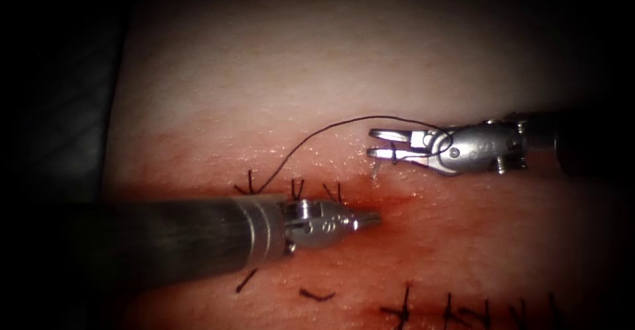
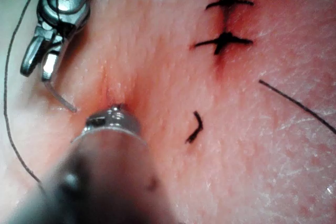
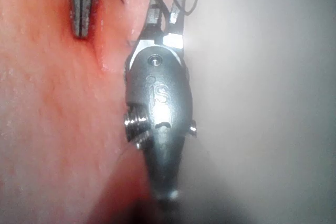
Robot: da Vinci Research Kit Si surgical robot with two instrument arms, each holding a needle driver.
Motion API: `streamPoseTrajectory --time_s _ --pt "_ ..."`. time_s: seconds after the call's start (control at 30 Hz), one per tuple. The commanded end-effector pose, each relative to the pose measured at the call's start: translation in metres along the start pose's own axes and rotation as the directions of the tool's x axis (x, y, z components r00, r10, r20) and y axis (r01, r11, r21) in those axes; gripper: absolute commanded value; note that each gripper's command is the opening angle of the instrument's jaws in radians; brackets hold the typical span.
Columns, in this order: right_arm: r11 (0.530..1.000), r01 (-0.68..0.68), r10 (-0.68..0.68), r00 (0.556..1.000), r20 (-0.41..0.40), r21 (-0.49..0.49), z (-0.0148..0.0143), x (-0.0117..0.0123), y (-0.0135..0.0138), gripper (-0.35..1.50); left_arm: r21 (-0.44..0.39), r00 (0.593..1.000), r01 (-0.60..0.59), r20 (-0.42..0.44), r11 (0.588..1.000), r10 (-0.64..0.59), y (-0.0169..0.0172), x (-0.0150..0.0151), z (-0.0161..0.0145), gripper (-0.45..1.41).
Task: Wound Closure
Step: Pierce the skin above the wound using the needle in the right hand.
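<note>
The left tool [image 1: 367,219] lies level from the left, jaws pressed together and holding nothing, its tip over the cut [image 1: 390,201]. The right tool [image 1: 377,142] reaches in from the right, jaws spread, thread [image 1: 311,138] draped across them. The needle [image 2: 59,95] hangs beside its lower jaw, point touching the tissue [image 1: 463,237].

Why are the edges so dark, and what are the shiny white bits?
Endoscope view: the light falls on the tissue's middle, the edges are dark; glare on the shut, empty left tool and the open right tool, thread looped over it. Left wrist view: the needle glints by the right tool's jaws, tip at the tissue; held or not, unclear.
</note>
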State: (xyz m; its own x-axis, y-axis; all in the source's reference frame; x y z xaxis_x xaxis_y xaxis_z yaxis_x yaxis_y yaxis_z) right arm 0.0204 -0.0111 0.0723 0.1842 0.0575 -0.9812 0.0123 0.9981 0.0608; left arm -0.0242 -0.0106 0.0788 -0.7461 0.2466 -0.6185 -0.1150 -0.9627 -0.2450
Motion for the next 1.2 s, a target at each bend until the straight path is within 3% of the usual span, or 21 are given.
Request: streamPoseTrajectory --time_s 0.03,0.23,0.3,0.4,0.6,0.87,1.07,1.1,1.13,1.2 --pt "1.0 -0.027 0.027 1.0 0.007 0.006 0.0008 -0.0003 0.0001 -0.35 -0.019 0.999 0.007 0.034 1.0 -0.006 0.0004 -0.0008 0.0013 -0.45" --pt "0.986 -0.165 0.164 0.986 0.036 0.02 0.0014 -0.0014 -0.0002 -0.35 -0.078 0.989 0.024 0.149 0.997 -0.013 0.0018 -0.0032 0.0008 -0.43" --pt "0.949 -0.314 0.313 0.949 0.038 0.018 0.0018 -0.0024 -0.0006 -0.35 -0.08 0.987 0.029 0.162 0.996 -0.015 0.0021 -0.0038 0.0003 -0.38" --pt "0.903 -0.43 0.43 0.903 0.008 0.018 0.0025 -0.0039 -0.0014 -0.35 -0.08 0.986 0.027 0.164 0.996 -0.013 0.0024 -0.0039 -0.0002 -0.4" --pt "0.906 -0.421 0.42 0.907 0.045 0.03 0.0028 -0.006 -0.0039 -0.35 -0.085 0.986 0.023 0.164 0.996 -0.009 0.0031 -0.0041 -0.0013 -0.43" --pt "0.892 -0.451 0.446 0.89 0.1 0.039 0.0023 -0.0056 -0.0069 -0.35 -0.08 0.986 0.022 0.167 0.997 -0.008 0.003 -0.0042 -0.0013 -0.42" --pt "0.839 -0.543 0.542 0.838 0.058 0.006 0.0022 -0.0057 -0.0065 -0.35 -0.079 0.986 0.023 0.168 0.997 -0.01 0.0031 -0.0041 -0.0012 -0.38" --pt "0.817 -0.577 0.576 0.816 0.046 0.003 0.0021 -0.0055 -0.006 -0.35 -0.078 0.986 0.024 0.168 0.997 -0.01 0.0031 -0.0041 -0.0012 -0.38" --pt "0.766 -0.643 0.643 0.766 0.027 -0.007 0.0019 -0.0054 -0.0052 -0.35 -0.077 0.986 0.025 0.169 0.997 -0.011 0.0032 -0.004 -0.001 -0.38" --pt "0.727 -0.686 0.686 0.727 0.02 -0.01 0.0019 -0.0054 -0.0046 -0.35 -0.075 0.985 0.026 0.17 0.997 -0.013 0.0033 -0.0038 -0.0009 -0.38"
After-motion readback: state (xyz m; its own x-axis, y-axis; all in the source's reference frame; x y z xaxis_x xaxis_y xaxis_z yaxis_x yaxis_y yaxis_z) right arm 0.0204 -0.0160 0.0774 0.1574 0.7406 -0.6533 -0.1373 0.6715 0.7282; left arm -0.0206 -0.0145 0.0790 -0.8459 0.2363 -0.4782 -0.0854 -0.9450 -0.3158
